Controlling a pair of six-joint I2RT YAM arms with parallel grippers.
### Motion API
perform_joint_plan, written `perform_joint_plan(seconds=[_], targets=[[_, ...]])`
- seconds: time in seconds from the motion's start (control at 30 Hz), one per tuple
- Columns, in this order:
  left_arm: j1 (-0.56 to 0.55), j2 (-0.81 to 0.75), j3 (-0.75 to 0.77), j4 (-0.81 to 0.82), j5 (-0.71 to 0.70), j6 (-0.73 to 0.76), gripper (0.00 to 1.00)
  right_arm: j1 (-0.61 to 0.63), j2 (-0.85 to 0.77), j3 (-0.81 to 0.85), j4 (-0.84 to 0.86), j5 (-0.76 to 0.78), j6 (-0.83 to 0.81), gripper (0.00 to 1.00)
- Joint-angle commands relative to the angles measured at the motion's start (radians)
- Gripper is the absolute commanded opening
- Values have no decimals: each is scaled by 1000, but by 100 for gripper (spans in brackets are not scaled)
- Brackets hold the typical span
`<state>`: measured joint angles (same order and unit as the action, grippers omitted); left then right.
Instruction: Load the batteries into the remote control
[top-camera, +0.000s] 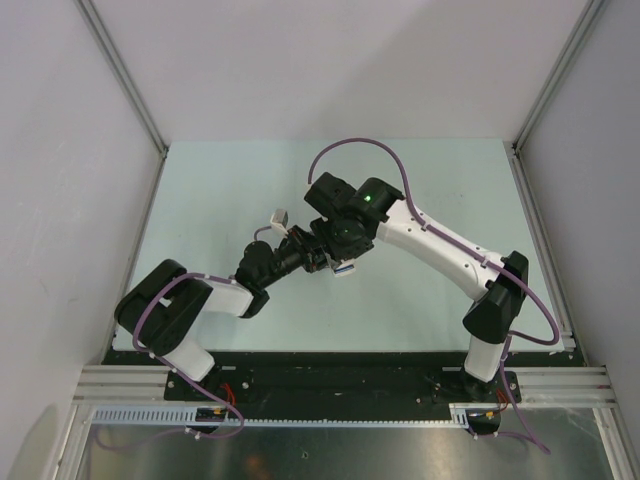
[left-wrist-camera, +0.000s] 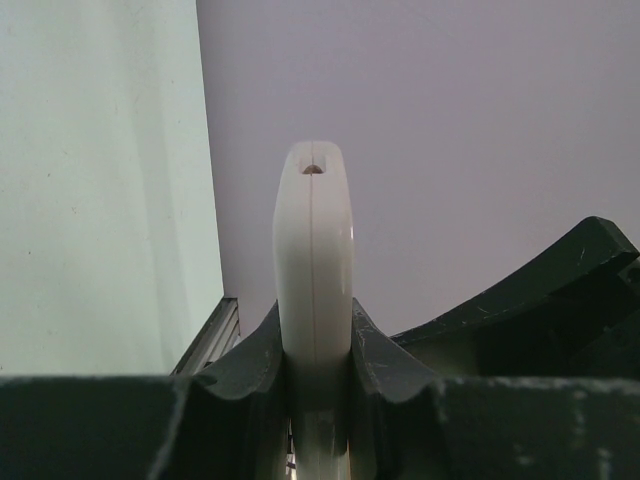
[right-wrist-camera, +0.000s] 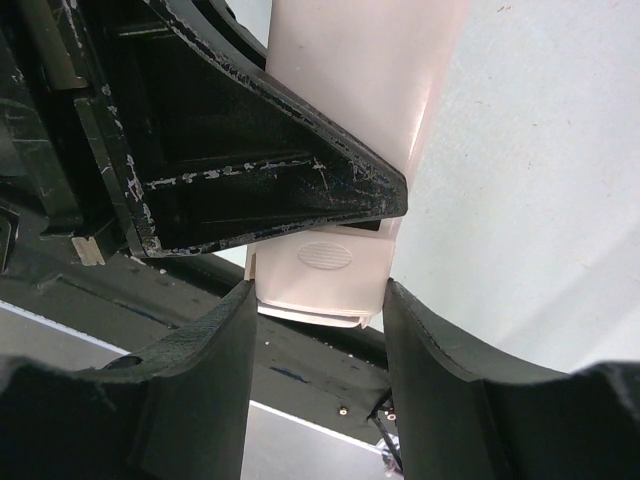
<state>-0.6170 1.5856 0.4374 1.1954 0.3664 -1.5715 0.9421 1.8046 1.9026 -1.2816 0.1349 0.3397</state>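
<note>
Table (top-camera: 220, 180) centre: left gripper (left-wrist-camera: 315, 345) clamps the white remote control (left-wrist-camera: 313, 250) on edge, aloft; right gripper (right-wrist-camera: 320, 296) grips both sides of its end. Ribbed battery cover (right-wrist-camera: 326, 255) looks nearly closed. Blue battery in view by the cover; loading seemingly done.

We see the remote (left-wrist-camera: 314, 270) edge-on, a narrow white bar with a seam down its middle and a small notch in its rounded far end, clamped between the two dark, scuffed fingers (left-wrist-camera: 250, 365) of the left gripper (left-wrist-camera: 315, 332). Behind it, the pale table (left-wrist-camera: 100, 180) fills the left of the frame and a grey wall (left-wrist-camera: 450, 120) the rest, with a metal rail (left-wrist-camera: 210, 335) where they meet. A dark curved part (left-wrist-camera: 540, 300) rises at lower right; we cannot tell what it is.
</note>
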Motion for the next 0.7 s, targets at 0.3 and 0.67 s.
perform_joint_plan(seconds=[0.3,0.67], targets=[[-6,-6,20,95,-7,-9,0,11,-31,10,-1,15,33,50],[-6,-3,14,55,-32,28,0,15,-47,-4,7,31,51,50]])
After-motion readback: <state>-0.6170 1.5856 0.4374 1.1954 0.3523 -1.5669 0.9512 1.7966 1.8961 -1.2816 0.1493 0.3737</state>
